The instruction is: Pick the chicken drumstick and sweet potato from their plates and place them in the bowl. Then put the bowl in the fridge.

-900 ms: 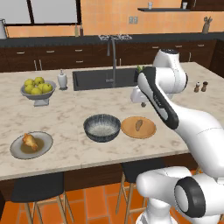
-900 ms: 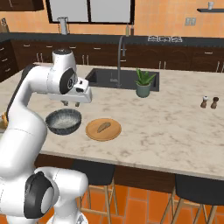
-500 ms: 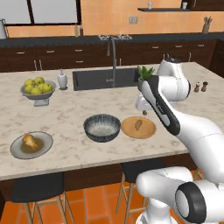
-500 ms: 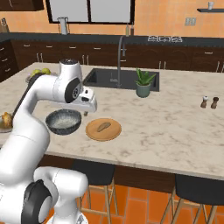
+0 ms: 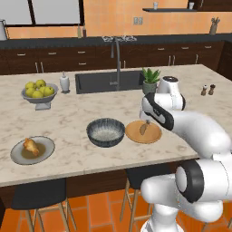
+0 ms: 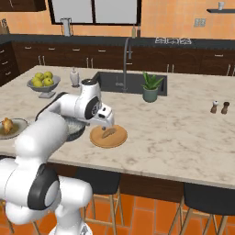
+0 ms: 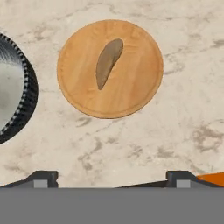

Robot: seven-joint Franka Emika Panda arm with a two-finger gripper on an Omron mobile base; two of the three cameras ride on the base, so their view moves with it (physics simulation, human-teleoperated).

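Chicken drumstick [image 5: 30, 145]: one, lying on the grey plate [image 5: 16, 156] at the left end of the island counter [image 5: 68, 122]. Fruit bowl [image 5: 40, 98]: one, sitting behind it, holding several yellow-green fruits. Ribbed dark bowl [image 5: 105, 132]: one, sitting mid-counter, nothing showing inside but its pale speckled lining. Tan plate [image 7: 131, 87]: one, lying just beside the bowl, apart from it. Sweet potato [image 7: 108, 61]: one, lying on the tan plate near its middle. Plates in all: two. Gripper [image 7: 112, 177] hovering above the counter, looking down on the tan plate; fingers [image 7: 43, 178] spreading wide, grasping nothing, touching nothing. Potted plant [image 5: 150, 80]: one, standing by the sink [image 5: 106, 81]. Shakers [image 5: 208, 89]: two, standing far right.
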